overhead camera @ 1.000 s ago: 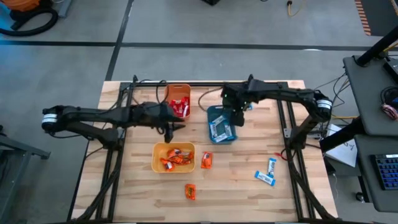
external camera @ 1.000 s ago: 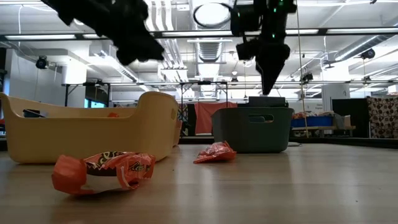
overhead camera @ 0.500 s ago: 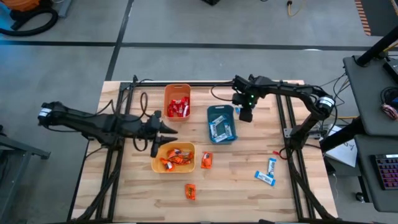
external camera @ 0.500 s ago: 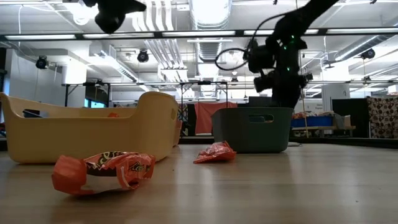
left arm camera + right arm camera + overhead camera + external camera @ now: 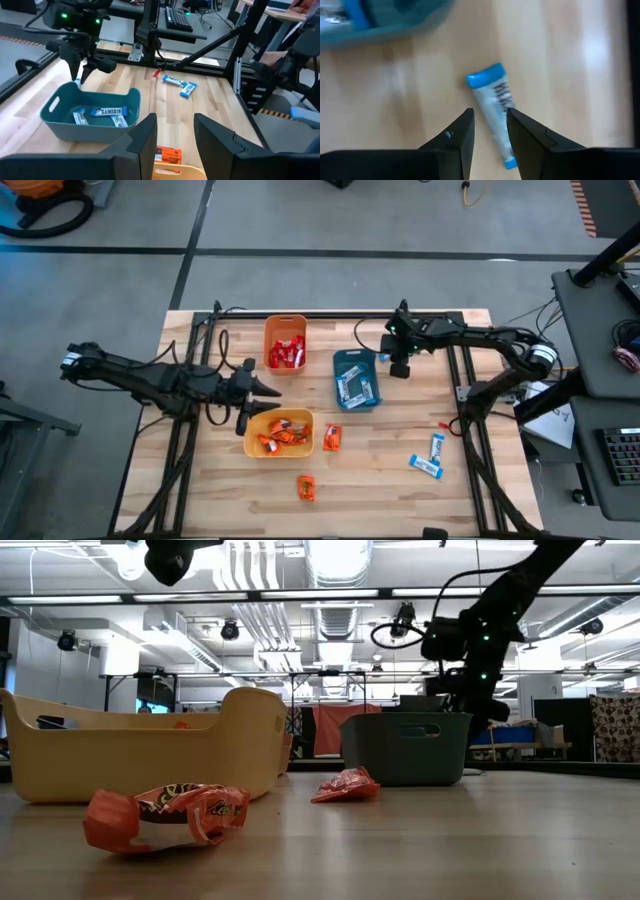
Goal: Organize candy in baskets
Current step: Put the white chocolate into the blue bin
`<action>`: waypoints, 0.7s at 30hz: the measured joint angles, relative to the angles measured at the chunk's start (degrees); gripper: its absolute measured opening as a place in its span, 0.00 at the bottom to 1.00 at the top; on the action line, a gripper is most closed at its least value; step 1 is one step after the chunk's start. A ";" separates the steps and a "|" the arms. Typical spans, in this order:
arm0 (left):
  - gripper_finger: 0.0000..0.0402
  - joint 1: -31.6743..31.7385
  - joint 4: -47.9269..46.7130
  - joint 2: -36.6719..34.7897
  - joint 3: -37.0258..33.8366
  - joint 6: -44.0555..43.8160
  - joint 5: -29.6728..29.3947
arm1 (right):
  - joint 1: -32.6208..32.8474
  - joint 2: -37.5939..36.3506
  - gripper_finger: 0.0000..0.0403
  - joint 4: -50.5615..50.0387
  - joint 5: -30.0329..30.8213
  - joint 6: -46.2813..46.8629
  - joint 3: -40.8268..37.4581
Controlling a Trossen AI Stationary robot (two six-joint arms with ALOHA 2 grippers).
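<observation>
Item: light-blue wrapped candy bar [image 5: 493, 107], flat on bare wood just beside the teal basket [image 5: 355, 379]; I judge it light, crinkly, slippery, best pinched across mid-length. My right gripper [image 5: 489, 125] hangs over it, fingers apart, empty. Left gripper [image 5: 174, 131], parted, empty, waits by the yellow basket [image 5: 252, 434].

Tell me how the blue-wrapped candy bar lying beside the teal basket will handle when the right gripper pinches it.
The blue-wrapped candy bar looks small and flat, so it is probably light and unlikely to roll. Its glossy wrapper suggests it may slip or skid on the wooden table if nudged. The crimped wrapper ends look soft and would likely crumple, so the right gripper should probably pinch the bar's middle.
</observation>
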 joint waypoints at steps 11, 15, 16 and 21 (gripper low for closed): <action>0.28 0.04 0.15 -1.64 0.11 8.87 -3.66 | -2.88 -2.07 0.44 1.67 3.06 3.08 -2.80; 0.28 0.06 -0.38 -2.57 0.15 10.11 -7.49 | -3.86 0.00 0.52 1.79 3.01 2.11 -2.82; 0.28 0.07 -0.75 -2.77 0.15 10.13 -7.77 | -4.11 0.38 0.53 1.91 2.96 2.09 -2.82; 0.28 0.04 -2.13 -3.35 0.11 10.54 -9.33 | -5.65 1.30 0.57 2.58 1.72 3.01 -2.82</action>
